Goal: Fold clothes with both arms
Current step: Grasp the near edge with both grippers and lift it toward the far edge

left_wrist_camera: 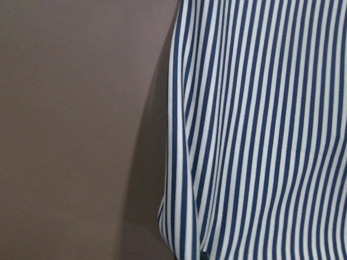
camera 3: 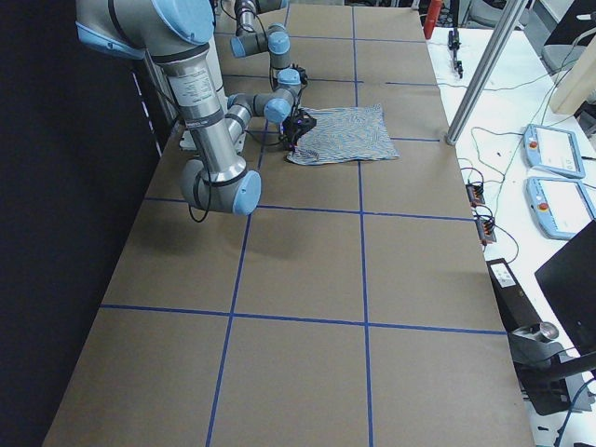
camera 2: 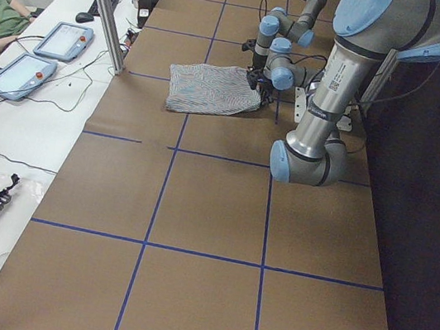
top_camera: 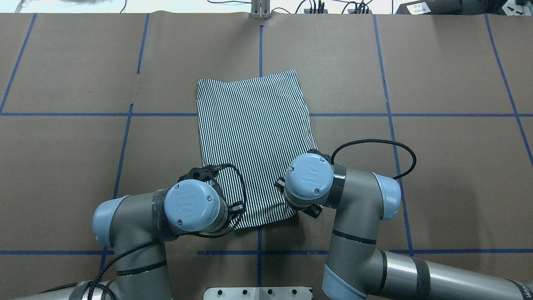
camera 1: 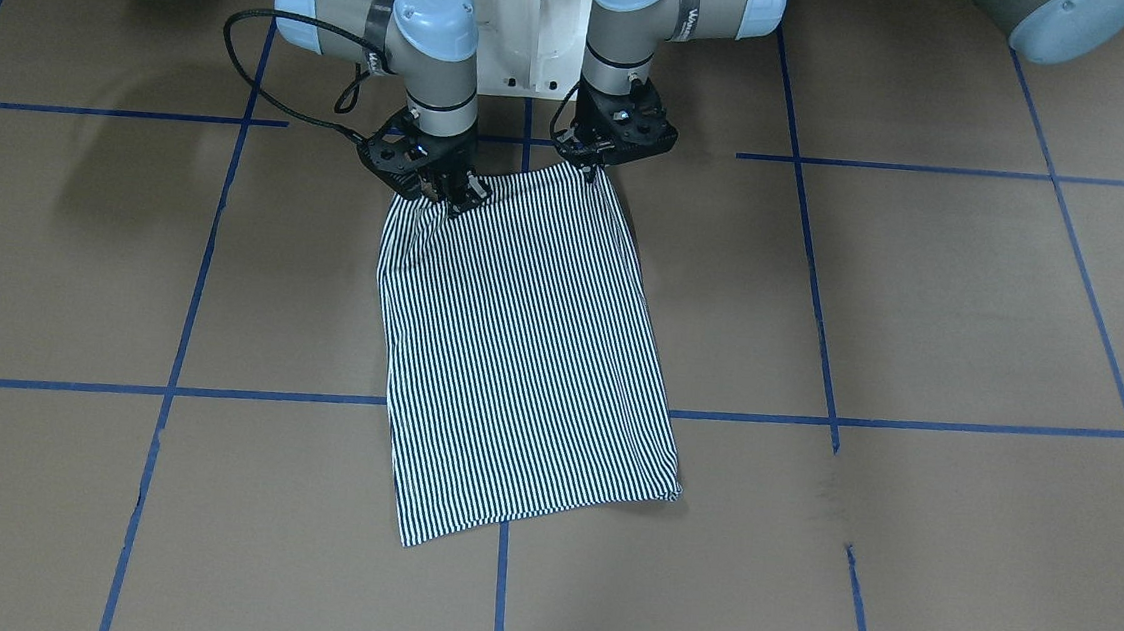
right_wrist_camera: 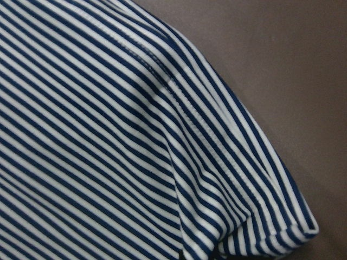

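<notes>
Navy-and-white thin stripes run lengthwise down your shirt (camera 1: 529,353), a soft knit folded into a long rectangle. It lies on the matte brown table (camera 1: 924,304), which is gridded with blue tape (camera 1: 265,395); the far end is smooth and the robot-side edge is rumpled. At that near edge your left gripper (camera 1: 592,169) has its jaws pinched together on one corner, while your right gripper (camera 1: 458,197) is closing on the other corner, where the cloth gathers into small folds along a stitched hem.

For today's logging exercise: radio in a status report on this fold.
Left gripper: shut on a robot-side corner; right gripper: still closing on the other. Striped shirt folded narrow, far end lying flat. Nothing seen in the way.
</notes>
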You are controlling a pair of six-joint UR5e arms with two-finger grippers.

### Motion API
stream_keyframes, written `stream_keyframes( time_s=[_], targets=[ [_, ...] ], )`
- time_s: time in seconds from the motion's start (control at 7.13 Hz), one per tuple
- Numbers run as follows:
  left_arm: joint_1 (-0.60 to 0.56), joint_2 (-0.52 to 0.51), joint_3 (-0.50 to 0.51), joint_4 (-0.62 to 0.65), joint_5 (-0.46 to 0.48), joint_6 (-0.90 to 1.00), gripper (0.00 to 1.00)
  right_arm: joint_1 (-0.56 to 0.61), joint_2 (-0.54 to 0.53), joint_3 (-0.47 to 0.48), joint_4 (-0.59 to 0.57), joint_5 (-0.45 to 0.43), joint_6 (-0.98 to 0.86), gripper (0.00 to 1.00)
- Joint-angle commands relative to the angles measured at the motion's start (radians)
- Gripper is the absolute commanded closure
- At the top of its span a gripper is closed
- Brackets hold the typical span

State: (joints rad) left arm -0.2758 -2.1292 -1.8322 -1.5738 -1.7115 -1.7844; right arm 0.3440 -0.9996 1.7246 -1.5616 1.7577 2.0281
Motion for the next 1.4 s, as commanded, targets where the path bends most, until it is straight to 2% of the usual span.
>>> stream_keyframes(
  time_s=[0.0, 0.56, 0.84, 0.98, 1.26],
  targets=[
    [0.009, 0.000, 0.001, 0.000, 0.000, 0.000, 1.00, 0.001, 0.003, 0.018, 0.000, -0.004, 0.007, 1.00],
    [0.021, 0.005, -0.021, 0.003, 0.001, 0.043, 1.00, -0.022, 0.009, 0.059, -0.011, 0.005, 0.009, 1.00],
    [0.100, 0.116, -0.160, 0.008, 0.003, 0.045, 1.00, -0.081, -0.011, 0.155, -0.038, 0.008, 0.011, 1.00],
    [0.116, 0.118, -0.189, 0.021, 0.003, 0.045, 1.00, -0.115, -0.022, 0.206, -0.105, 0.008, 0.011, 1.00],
    [0.124, 0.107, -0.190, 0.038, 0.000, 0.045, 1.00, -0.129, -0.014, 0.230, -0.115, 0.008, 0.011, 1.00]
  ],
)
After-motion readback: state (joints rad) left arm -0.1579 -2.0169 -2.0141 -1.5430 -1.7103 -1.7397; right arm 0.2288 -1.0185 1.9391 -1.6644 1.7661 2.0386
